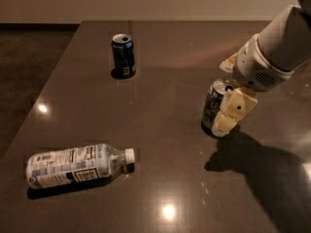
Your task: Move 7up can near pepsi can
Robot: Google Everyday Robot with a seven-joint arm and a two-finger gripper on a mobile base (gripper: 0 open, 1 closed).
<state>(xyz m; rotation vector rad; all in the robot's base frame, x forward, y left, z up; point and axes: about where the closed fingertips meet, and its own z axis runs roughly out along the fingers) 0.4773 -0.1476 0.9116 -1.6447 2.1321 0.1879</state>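
Two soda cans and one plastic water bottle occupy the dark table (160,106); one arm (279,47) enters from the upper right.

**Pincer.** The pincer (227,103) is above table level and set about the 7up can (211,108), with its cream housing against the can's right side. Whether it has closed on the can or merely brackets it cannot be told from this view.

**Task object.** The 7up can stands upright right at the pincer, on the right half of the table. The pepsi can (123,56) also stands upright, well apart from the pincer, to its left and farther back. The water bottle (77,165) lies on its side, cap toward the pincer, well to the pincer's left and nearer the viewer. It sits off the straight line between the two cans.

**Handling (judgement).**
- The 7up can is probably thin aluminium: light, smooth and somewhat slippery.
- It should be stiff enough under modest force but will dent if squeezed hard.
- Its top seems to show an opening, so the contents are uncertain and tilting could spill.
- The best hold is across the cylindrical wall at about mid-height, on opposite sides, with the can kept vertical.
- A hold near the rim or base would invite tipping.

**Count.**
- 7up cans: one.
- Pepsi cans: one.
- Water bottles: one.
- Pincers: one.

**Progress (judgement).** The cans are still well apart, so the carry toward the pepsi can is not yet done.
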